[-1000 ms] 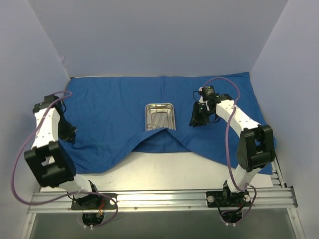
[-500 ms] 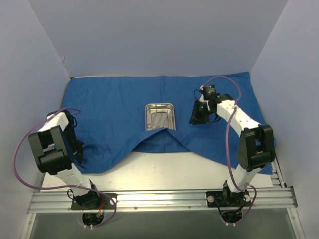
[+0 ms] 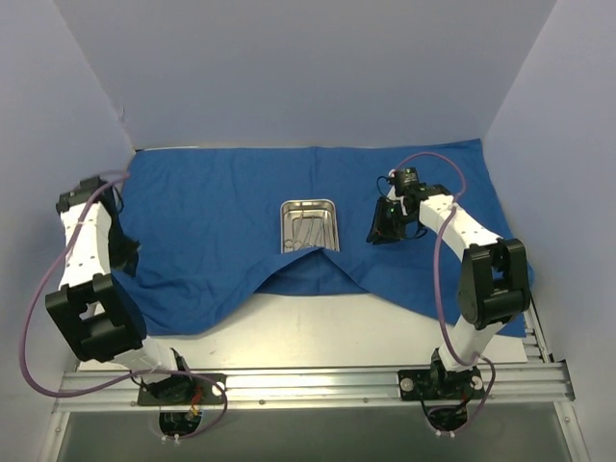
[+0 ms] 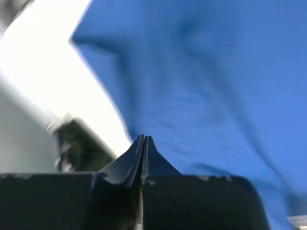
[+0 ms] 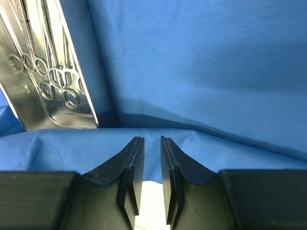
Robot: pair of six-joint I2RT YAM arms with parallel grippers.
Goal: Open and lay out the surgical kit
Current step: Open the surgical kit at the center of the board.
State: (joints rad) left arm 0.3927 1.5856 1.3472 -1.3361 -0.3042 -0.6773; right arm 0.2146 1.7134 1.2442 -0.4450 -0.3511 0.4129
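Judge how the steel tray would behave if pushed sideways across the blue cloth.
The tray looks rigid and shiny, so it would probably move as one piece. It sits on soft cloth that is rumpled at its near edge, so the cloth may bunch ahead of it. The thin instruments lie loose inside and would likely shift.

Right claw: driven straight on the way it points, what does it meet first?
Probably the royal-blue cloth wrap, its fold just ahead of the right claw. The shiny rectangular steel tray lies left of that line. Depth is unclear.
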